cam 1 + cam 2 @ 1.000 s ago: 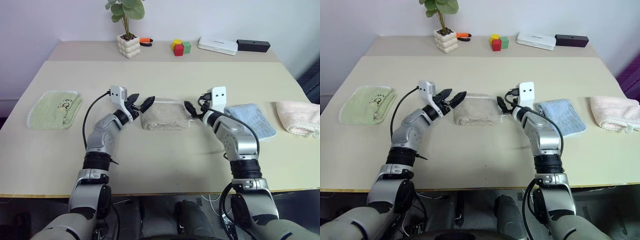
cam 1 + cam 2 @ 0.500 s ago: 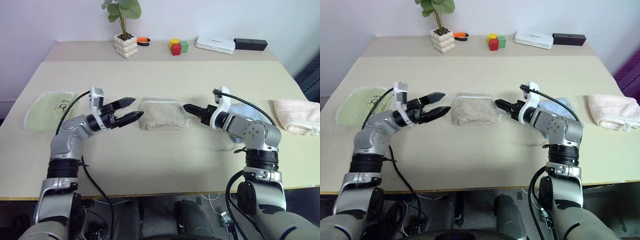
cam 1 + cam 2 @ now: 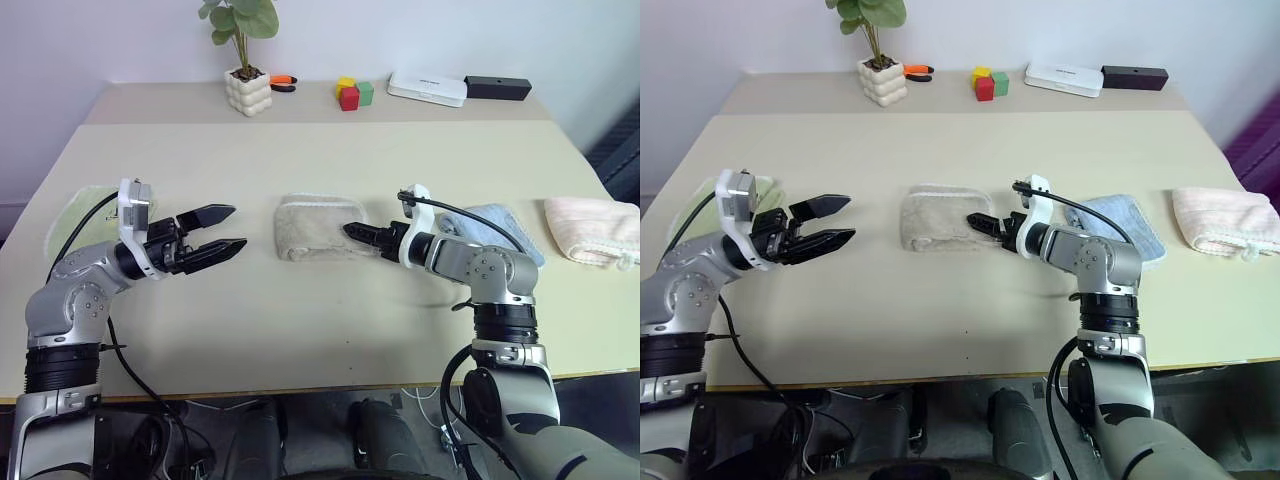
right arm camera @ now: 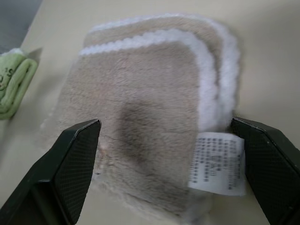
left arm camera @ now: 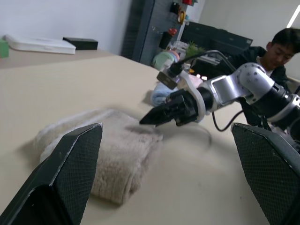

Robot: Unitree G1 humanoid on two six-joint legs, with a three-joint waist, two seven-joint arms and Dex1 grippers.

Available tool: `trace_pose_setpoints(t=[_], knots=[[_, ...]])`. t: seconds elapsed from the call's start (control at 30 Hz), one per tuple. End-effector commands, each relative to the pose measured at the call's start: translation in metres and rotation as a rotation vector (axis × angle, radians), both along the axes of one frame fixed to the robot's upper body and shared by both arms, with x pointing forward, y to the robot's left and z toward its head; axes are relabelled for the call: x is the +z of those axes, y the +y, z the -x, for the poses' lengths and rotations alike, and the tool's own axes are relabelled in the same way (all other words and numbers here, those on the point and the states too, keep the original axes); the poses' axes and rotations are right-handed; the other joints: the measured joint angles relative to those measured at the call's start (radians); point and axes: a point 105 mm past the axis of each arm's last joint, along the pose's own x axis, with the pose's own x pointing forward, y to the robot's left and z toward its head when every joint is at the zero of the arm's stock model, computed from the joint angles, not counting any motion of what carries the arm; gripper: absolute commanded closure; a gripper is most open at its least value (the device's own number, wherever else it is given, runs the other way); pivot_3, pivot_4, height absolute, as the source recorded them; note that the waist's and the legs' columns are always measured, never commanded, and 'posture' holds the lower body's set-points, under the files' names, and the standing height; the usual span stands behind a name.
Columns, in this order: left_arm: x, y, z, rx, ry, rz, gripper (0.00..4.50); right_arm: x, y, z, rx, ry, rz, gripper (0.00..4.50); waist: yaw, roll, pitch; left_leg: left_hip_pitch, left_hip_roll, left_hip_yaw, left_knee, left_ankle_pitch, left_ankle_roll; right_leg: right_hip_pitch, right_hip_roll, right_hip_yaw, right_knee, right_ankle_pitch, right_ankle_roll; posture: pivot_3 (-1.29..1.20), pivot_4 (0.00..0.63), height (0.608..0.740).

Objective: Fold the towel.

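The beige-tan towel (image 3: 315, 227) lies folded into a small rectangle in the middle of the table, its white stitched edging and a white care label (image 4: 218, 161) at its right end. My left gripper (image 3: 237, 227) hovers open a short way to the left of the towel, apart from it and pointing at it. My right gripper (image 3: 352, 232) is open, with its fingertips over the towel's right end. The towel (image 4: 150, 122) lies below and between the right fingers. Nothing is gripped.
A light green towel (image 3: 75, 205) lies at the far left behind my left arm. A light blue towel (image 3: 505, 225) and a pink towel (image 3: 590, 228) lie to the right. A potted plant (image 3: 246, 92), coloured blocks (image 3: 352, 94), a white box (image 3: 427, 89) and a black box (image 3: 498, 87) stand at the back. A person (image 5: 276, 47) sits beyond the table.
My left gripper pulled back and leftward away from the towel's left end. My right gripper turned and slid left over the towel's right end. Both stayed open.
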Motion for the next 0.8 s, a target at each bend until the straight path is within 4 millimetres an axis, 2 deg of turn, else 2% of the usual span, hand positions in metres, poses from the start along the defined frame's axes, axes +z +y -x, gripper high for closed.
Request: trace_pose_setpoints(t=[0.03,0.07,0.17,0.33,0.4,0.5,0.57,0.67,0.8], knots=[[0.009,-0.002,0.005,-0.003,-0.046,0.009,0.01,-0.007,0.023,0.008,0.077,0.045,-0.037,0.04,-0.005,0.000,0.000,0.000,0.000,0.000,0.000,0.000,0.000,0.000,0.000,0.000,0.000,0.000,0.000,0.00,0.150,0.735],[0.009,-0.002,0.005,-0.002,-0.047,0.010,0.01,-0.007,0.027,0.009,0.086,0.058,-0.060,0.04,-0.010,0.000,0.000,0.000,0.000,0.000,-0.001,0.000,0.000,0.000,0.000,0.000,0.000,0.000,0.000,0.00,0.150,0.735],[0.008,-0.004,0.005,0.007,-0.047,0.007,0.00,-0.009,0.035,0.009,0.090,0.079,-0.100,0.86,-0.021,0.000,0.000,0.000,0.000,0.000,-0.002,0.000,0.000,0.000,0.000,0.000,0.000,0.000,0.000,0.00,0.150,0.735],[0.006,-0.004,0.002,0.026,-0.042,0.003,0.00,-0.002,0.035,0.002,0.054,0.078,-0.168,3.49,-0.020,0.000,0.000,-0.001,0.000,0.000,-0.003,0.001,-0.001,-0.002,0.000,0.000,0.000,0.000,0.000,0.00,0.150,0.735],[0.005,-0.005,0.001,0.029,-0.041,0.004,0.00,0.008,0.031,-0.004,0.020,0.064,-0.229,4.45,-0.020,0.000,0.000,-0.001,0.000,0.000,-0.002,0.001,-0.001,-0.002,0.000,0.000,0.000,0.000,0.000,0.00,0.150,0.735],[0.004,-0.007,-0.004,0.036,-0.041,0.014,0.00,0.039,0.020,-0.013,-0.028,-0.009,-0.373,4.45,-0.014,0.000,0.000,-0.001,0.000,0.000,-0.002,0.001,-0.002,-0.002,0.000,0.000,0.000,0.000,0.000,0.00,0.150,0.735],[0.003,-0.011,-0.006,0.023,-0.038,0.024,0.00,0.053,0.009,-0.014,-0.056,-0.050,-0.418,4.45,-0.012,0.000,0.000,-0.001,0.000,0.000,-0.002,0.001,-0.002,-0.002,0.000,0.000,0.000,0.000,0.000,0.00,0.150,0.735],[0.002,-0.017,-0.013,0.006,-0.037,0.036,0.00,0.079,-0.019,-0.013,-0.144,-0.175,-0.484,4.45,-0.002,0.000,0.000,-0.001,0.000,0.000,-0.002,0.001,-0.002,-0.002,0.000,0.000,0.000,0.000,0.000,0.00,0.150,0.735],[0.001,-0.024,-0.025,-0.018,-0.048,0.042,0.00,0.114,-0.071,-0.002,-0.324,-0.321,-0.622,4.45,0.011,0.000,0.000,-0.001,0.000,0.000,-0.002,0.001,-0.002,-0.002,0.000,0.000,0.000,0.000,0.000,0.00,0.150,0.735]])
